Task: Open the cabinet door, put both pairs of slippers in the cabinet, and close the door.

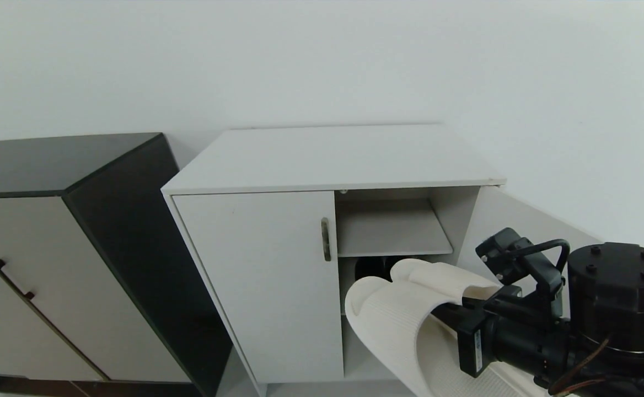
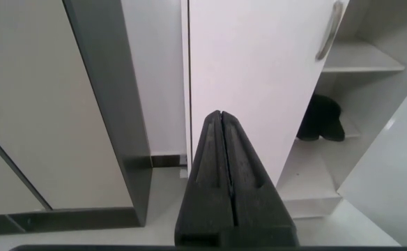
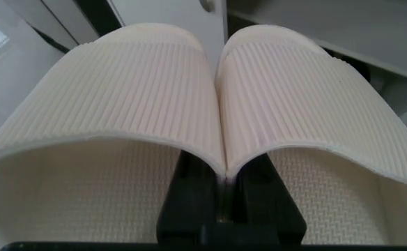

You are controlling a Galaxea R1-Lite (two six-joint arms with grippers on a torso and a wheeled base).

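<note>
The white cabinet (image 1: 333,160) stands with its right door (image 1: 512,220) swung open and its left door (image 1: 261,281) closed. A pair of black slippers (image 1: 370,268) (image 2: 322,118) lies on a lower shelf inside. My right gripper (image 1: 454,314) (image 3: 221,192) is shut on a pair of cream ribbed slippers (image 1: 404,314) (image 3: 217,97), pinching their inner sides together just in front of the open compartment, toes toward the cabinet. My left gripper (image 2: 221,164) is shut with nothing in it, low in front of the closed left door (image 2: 252,77).
A black cabinet with pale doors (image 1: 79,220) stands close on the left of the white one. An upper shelf (image 1: 391,229) inside is bare. A metal handle (image 1: 326,239) sits on the closed door's edge. The wall rises behind.
</note>
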